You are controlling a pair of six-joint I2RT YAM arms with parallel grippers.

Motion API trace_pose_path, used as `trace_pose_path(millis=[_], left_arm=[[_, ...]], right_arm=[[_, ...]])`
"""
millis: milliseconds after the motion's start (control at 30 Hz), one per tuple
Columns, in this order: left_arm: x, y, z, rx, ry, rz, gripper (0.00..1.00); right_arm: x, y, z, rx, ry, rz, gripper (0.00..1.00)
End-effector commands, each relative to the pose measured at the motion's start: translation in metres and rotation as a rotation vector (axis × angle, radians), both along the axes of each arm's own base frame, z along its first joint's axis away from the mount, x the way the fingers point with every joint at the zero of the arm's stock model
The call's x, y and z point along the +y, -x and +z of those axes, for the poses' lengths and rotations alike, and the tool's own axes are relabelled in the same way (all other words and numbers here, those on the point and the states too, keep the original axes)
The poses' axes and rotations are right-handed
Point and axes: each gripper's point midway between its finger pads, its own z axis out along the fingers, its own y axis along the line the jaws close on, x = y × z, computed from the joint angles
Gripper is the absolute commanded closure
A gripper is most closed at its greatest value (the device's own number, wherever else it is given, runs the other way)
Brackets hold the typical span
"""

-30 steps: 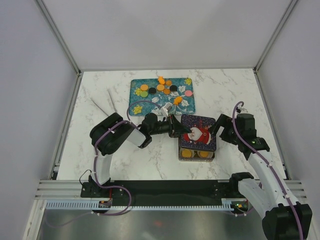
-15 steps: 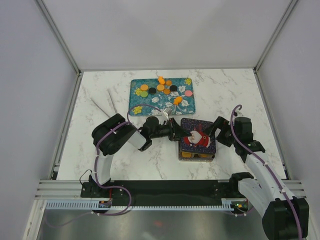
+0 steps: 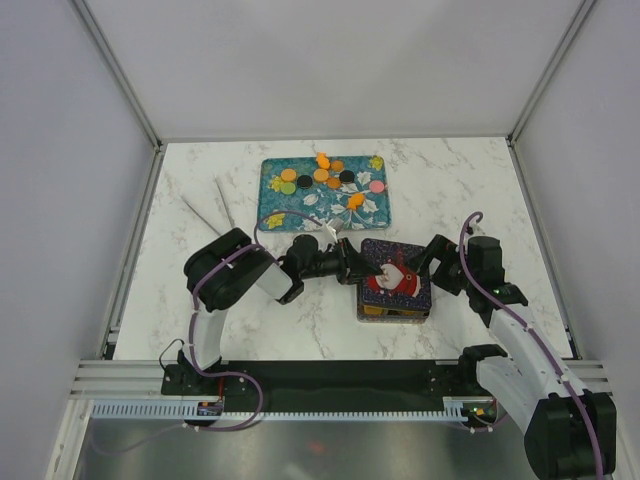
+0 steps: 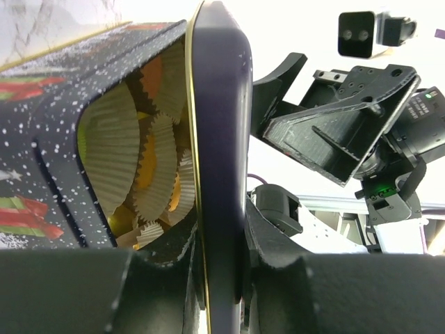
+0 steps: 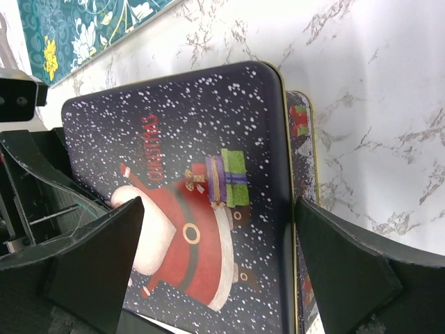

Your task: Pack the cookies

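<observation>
Low and right of centre on the counter, we see the tin holding paper cups. The left jaws pinch the left edge of its Santa lid. The right jaws stand wide open at the lid's right edge. At upper centre, loose cookies lie on the floral tray.

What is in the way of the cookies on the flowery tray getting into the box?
The Santa lid covers most of the box's top. The left tool grips its edge. The loose cookies sit behind on the tray.
</observation>
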Motion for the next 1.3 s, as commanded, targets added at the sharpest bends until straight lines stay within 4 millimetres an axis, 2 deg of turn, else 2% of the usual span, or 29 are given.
trace_pose_path(millis=[0, 533, 700, 767, 1067, 1267], left_arm=[[-0.005, 0.001, 0.005, -0.038, 0.005, -0.001, 0.98], [-0.001, 0.008, -0.001, -0.026, -0.054, 0.012, 0.95], [0.002, 0.010, -0.004, -0.019, -0.066, 0.011, 0.90], [0.003, 0.011, -0.007, -0.014, -0.080, 0.008, 0.84], [0.007, 0.013, -0.005, -0.037, -0.126, 0.010, 0.78], [0.009, 0.014, -0.004, -0.039, -0.130, 0.007, 0.63]], right_arm=[[0.002, -0.005, 0.004, -0.029, -0.012, 0.007, 0.02], [0.002, -0.003, 0.000, -0.013, -0.012, 0.006, 0.03], [0.002, -0.003, -0.003, -0.003, -0.011, 0.008, 0.04], [0.002, -0.003, -0.004, -0.003, -0.011, 0.008, 0.04], [0.002, -0.003, -0.007, 0.002, -0.007, 0.009, 0.07], [0.001, -0.003, -0.010, 0.006, 0.005, 0.016, 0.08]])
